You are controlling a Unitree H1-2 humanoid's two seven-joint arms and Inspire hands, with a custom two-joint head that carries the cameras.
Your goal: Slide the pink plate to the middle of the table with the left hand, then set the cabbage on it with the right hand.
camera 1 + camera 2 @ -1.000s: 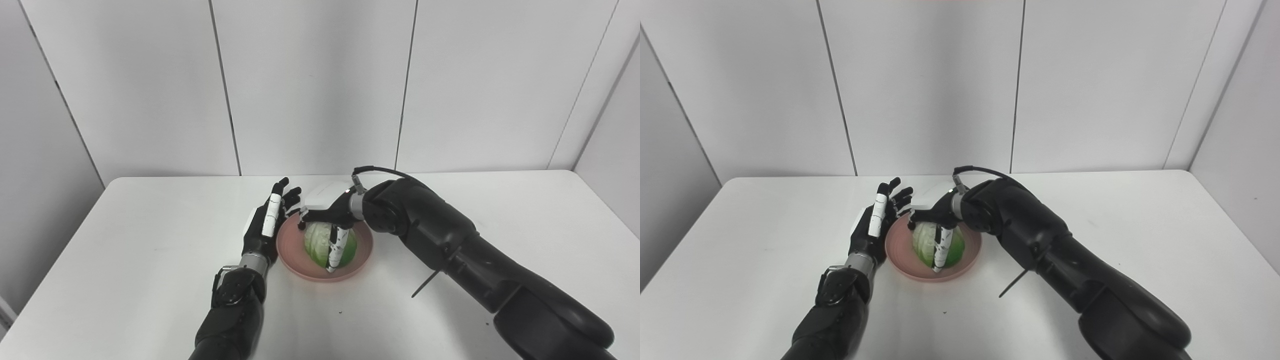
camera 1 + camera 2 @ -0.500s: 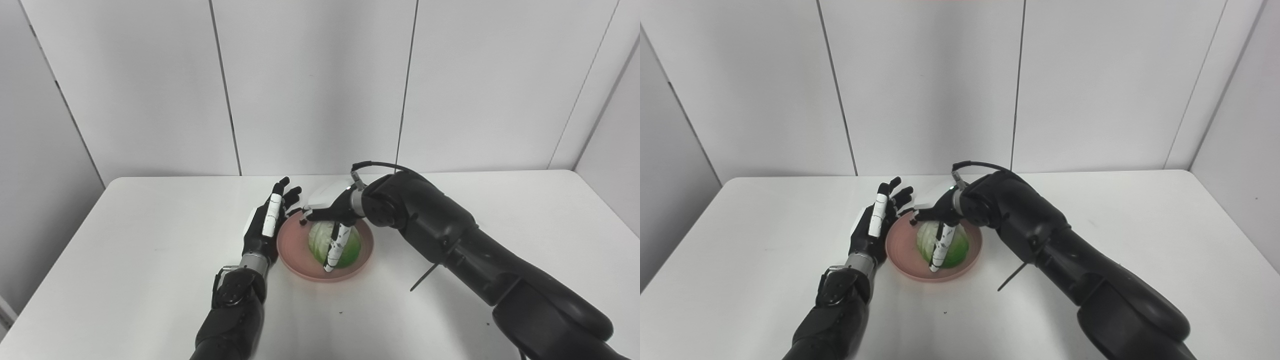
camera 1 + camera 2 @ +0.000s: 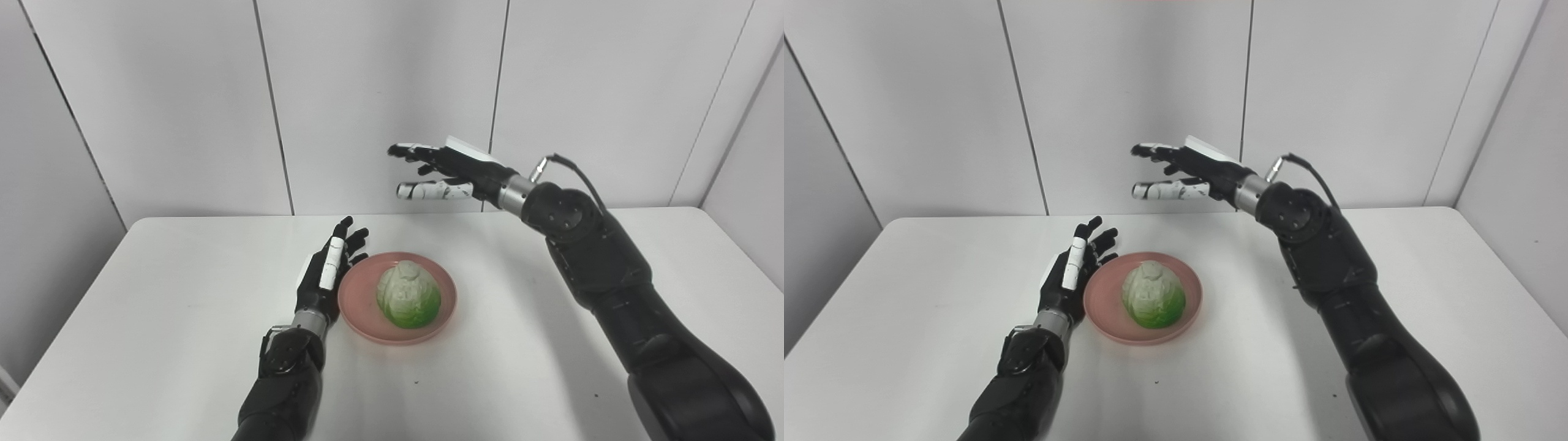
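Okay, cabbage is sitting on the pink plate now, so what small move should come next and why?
Probably just lower the right hand to rest beside the pink plate. The cabbage rests on it, and the right hand is open, raised clear above the table.

plate [image 3: 362, 306]: pink | cabbage [image 3: 408, 294]: pale whitish-green on top, bright green low down | surface [image 3: 184, 288]: white, a few small dark specks | left robot hand [image 3: 324, 275]: black with a white strip | right robot hand [image 3: 450, 171]: black, white back, white speckled thumb | wall panels [image 3: 380, 92]: pale grey, dark seams
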